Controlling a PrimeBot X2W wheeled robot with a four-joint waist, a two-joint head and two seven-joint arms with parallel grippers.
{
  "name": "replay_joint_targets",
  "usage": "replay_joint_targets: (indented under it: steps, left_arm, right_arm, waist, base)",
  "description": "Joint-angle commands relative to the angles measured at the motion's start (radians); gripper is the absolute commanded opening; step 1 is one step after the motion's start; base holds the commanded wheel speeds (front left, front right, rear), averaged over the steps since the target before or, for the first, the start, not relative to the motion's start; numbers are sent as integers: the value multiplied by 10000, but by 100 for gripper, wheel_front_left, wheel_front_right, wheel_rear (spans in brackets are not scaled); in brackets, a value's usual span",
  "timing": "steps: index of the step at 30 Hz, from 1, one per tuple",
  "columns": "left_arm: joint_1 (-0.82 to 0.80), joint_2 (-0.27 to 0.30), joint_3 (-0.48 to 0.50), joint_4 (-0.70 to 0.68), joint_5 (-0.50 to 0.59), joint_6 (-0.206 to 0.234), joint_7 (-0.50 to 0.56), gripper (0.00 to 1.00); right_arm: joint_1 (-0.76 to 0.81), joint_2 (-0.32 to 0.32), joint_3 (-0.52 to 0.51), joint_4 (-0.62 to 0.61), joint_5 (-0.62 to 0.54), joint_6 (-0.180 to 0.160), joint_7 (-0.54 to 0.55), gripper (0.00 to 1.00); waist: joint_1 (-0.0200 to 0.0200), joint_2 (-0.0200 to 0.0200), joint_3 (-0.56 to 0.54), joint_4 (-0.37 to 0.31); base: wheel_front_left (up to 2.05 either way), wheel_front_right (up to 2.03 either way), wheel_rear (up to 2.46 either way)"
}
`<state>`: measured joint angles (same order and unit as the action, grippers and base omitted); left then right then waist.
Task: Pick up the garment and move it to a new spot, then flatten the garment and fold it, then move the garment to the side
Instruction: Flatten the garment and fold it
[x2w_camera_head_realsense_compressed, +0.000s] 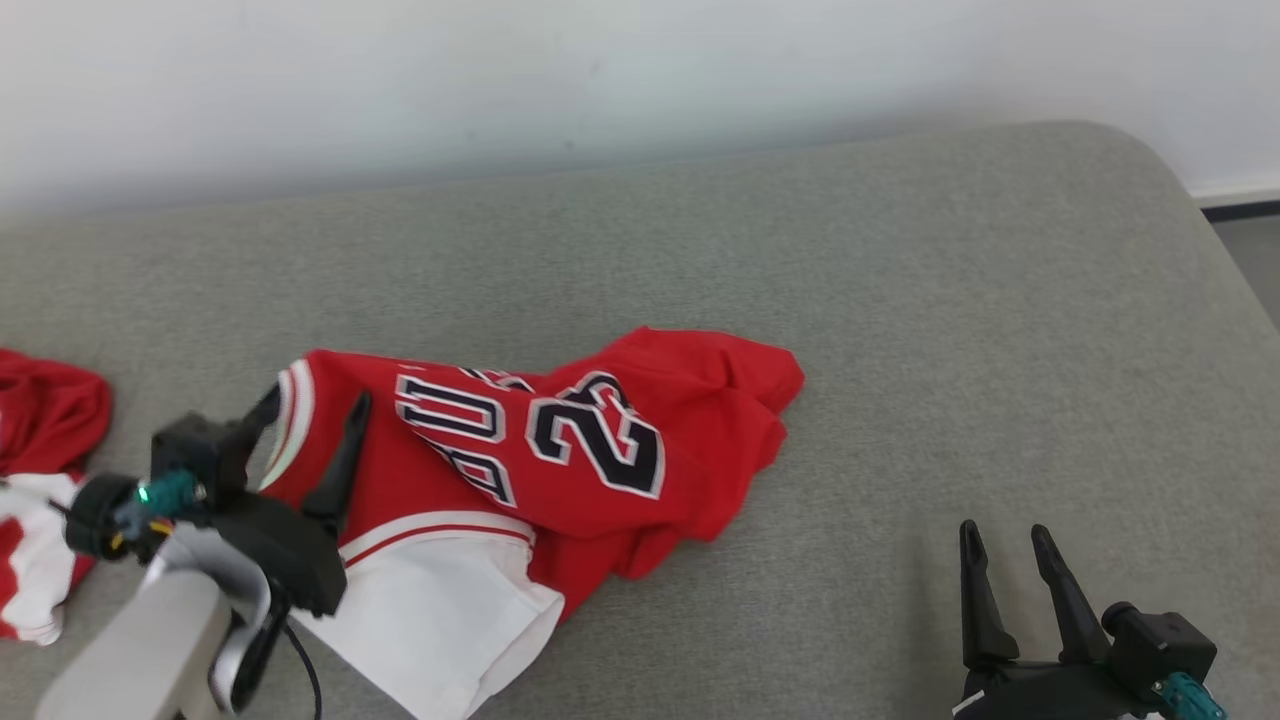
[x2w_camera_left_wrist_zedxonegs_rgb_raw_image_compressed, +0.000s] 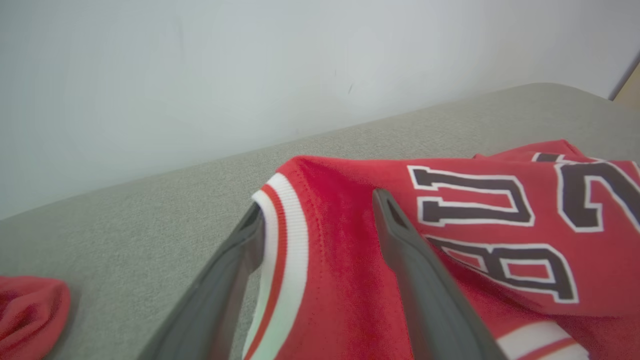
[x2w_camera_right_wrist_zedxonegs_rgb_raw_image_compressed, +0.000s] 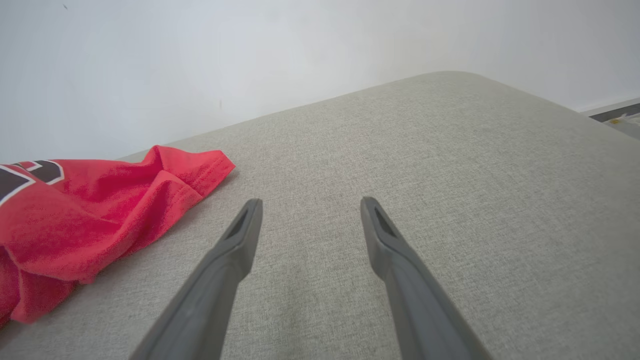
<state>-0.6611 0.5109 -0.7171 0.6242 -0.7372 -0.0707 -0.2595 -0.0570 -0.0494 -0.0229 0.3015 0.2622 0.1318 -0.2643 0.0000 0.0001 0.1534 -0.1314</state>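
Garment (x2w_camera_head_realsense_compressed: 600, 450) (x2w_camera_left_wrist_zedxonegs_rgb_raw_image_compressed: 345, 285) (x2w_camera_right_wrist_zedxonegs_rgb_raw_image_compressed: 75, 220), a red jersey with dark numerals, lies crumpled at the centre-left of the head view on a grey cushioned surface (x2w_camera_head_realsense_compressed: 900, 300). Its long axis runs from the white panel at the lower left up to the red hem at the upper right. The left jaws sit at its left end and stand apart, straddling the white-and-red trim (x2w_camera_head_realsense_compressed: 290, 420) (x2w_camera_left_wrist_zedxonegs_rgb_raw_image_compressed: 280, 250). One finger is outside the trim and the other is over the red cloth. Whether either finger presses the fabric cannot be told.

The right jaws, at the lower right of the head view, are also apart, over bare cushion. The garment's hem lies well apart from them, up and to the left. The left arm is plainly the nearer, and its jaws are still open. Another red-and-white cloth (x2w_camera_head_realsense_compressed: 40, 470) (x2w_camera_left_wrist_zedxonegs_rgb_raw_image_compressed: 30, 310) lies at the left edge, apart from the jersey.
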Motion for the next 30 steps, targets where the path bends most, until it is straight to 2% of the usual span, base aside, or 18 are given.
replay_joint_targets:
  steps: [1, 10, 18, 24, 30]
  left_arm:
    - [396, -23, 123, -223, 121, 153, -65, 100]
    - [2831, -5, 1613, -2733, 910, 1471, -56, 100]
    - [4892, -706, 2729, -4579, 1454, 2040, -50, 100]
    - [5787, -1451, 2762, -4395, 1540, 1758, -51, 100]
    - [6218, -2098, 2457, -3568, 1385, 1366, -49, 100]
  right_arm:
    - [70, -16, -3, -67, -72, -23, -14, 100]
    - [388, -15, -42, -81, -253, -23, -12, 100]
    - [611, -24, -10, -91, -253, -23, -14, 100]
    - [548, -21, 50, -59, -277, -23, -14, 100]
    - [540, -19, -4, -64, -321, -23, -14, 100]
  waist:
    - [0, -1, -197, 279]
    - [0, -1, -607, 921]
    - [0, -1, -796, 1211]
    - [0, -1, -788, 1257]
    - [0, -1, -704, 1205]
  base:
    - [0, 0, 0]
    - [0, 0, 0]
    - [0, 0, 0]
    - [0, 0, 0]
    - [0, 0, 0]
